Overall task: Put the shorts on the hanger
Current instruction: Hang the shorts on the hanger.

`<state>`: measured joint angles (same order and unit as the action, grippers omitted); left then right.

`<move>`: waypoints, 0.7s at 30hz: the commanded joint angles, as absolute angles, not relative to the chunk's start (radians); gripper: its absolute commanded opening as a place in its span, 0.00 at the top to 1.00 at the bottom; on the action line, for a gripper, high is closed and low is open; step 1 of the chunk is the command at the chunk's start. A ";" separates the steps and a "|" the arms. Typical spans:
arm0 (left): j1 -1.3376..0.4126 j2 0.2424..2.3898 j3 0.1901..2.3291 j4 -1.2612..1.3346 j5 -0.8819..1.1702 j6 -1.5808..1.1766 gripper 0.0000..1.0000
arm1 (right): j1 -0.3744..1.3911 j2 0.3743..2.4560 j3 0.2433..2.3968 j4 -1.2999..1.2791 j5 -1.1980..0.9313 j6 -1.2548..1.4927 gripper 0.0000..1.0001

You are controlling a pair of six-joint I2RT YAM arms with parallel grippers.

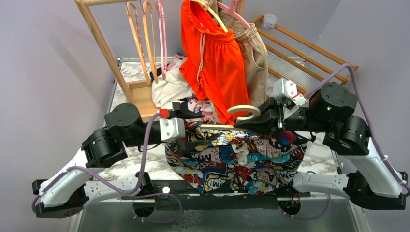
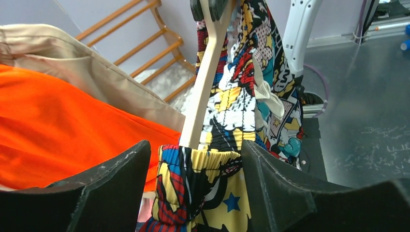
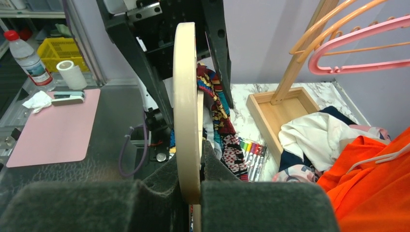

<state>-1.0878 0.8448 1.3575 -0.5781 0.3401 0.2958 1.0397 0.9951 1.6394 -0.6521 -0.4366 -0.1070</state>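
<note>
The comic-print shorts (image 1: 227, 159) hang over the table's near edge, threaded on the cream hanger (image 1: 215, 126). My right gripper (image 1: 258, 121) is shut on the hanger just below its hook. In the right wrist view the hanger (image 3: 186, 96) stands edge-on between the pads of that gripper (image 3: 193, 169), with the shorts (image 3: 217, 111) behind it. My left gripper (image 1: 196, 128) is at the hanger's left end. In the left wrist view its jaws (image 2: 193, 164) are spread around the waistband of the shorts (image 2: 208, 188). The right jaw touches the fabric and a gap shows at the left. The hanger arm (image 2: 203, 87) rises from the waistband.
Orange shorts (image 1: 212, 58) and beige shorts (image 1: 254, 53) hang on a wooden rack (image 1: 104, 43), beside orange hangers (image 1: 138, 34) and a pink hanger (image 1: 162, 34). A clothes pile (image 1: 171, 87) and wooden tray (image 1: 142, 96) lie behind. Markers (image 3: 249, 152) lie on the marble.
</note>
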 commanded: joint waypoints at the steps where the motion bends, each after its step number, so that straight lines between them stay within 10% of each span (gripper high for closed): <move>1: -1.088 0.819 1.408 -0.522 0.306 0.291 0.28 | 1.043 1.000 1.664 -0.582 -0.479 -0.112 0.99; 15: -1.087 0.794 1.367 -0.491 0.178 0.302 0.27 | 1.043 1.004 1.650 -0.602 -0.464 -0.128 0.99; 21: -1.088 0.748 1.301 -0.548 0.127 0.277 0.50 | 1.042 0.986 1.638 -0.597 -0.463 -0.127 0.99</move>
